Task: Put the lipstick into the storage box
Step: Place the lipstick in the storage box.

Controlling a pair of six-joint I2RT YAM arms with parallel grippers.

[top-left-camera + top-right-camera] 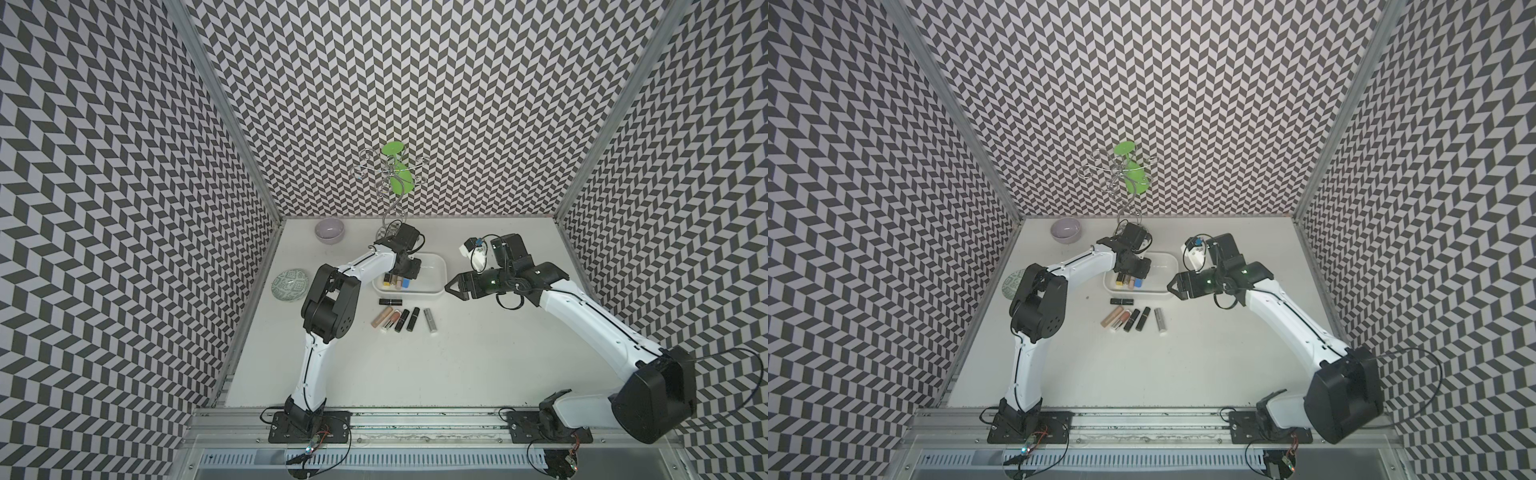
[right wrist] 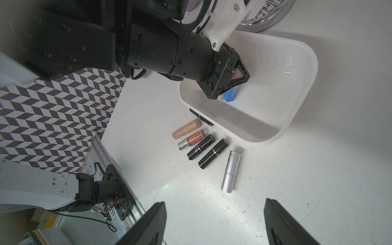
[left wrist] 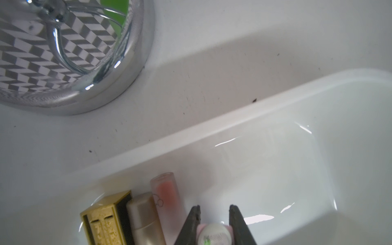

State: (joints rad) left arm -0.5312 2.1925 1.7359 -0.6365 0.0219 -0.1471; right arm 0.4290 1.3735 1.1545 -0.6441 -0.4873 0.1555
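Six loose lipsticks (image 1: 402,321) lay nearest on open counter (image 1: 457,365), one black tube (image 1: 390,301) just beside the storage box (image 1: 419,291) wall. The right jaws stood apart, empty, just off the box's right end, probably waiting. The left jaws were clamped on a pale pink lipstick (image 3: 214,234) inside the box beside stowed tubes (image 3: 144,216) crowding its left end, right half bare. A chrome stand (image 3: 118,84) sat near the far rim.

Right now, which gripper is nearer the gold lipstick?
Left. The left gripper is in the storage box near the gold lipstick; the right gripper is outside the box.
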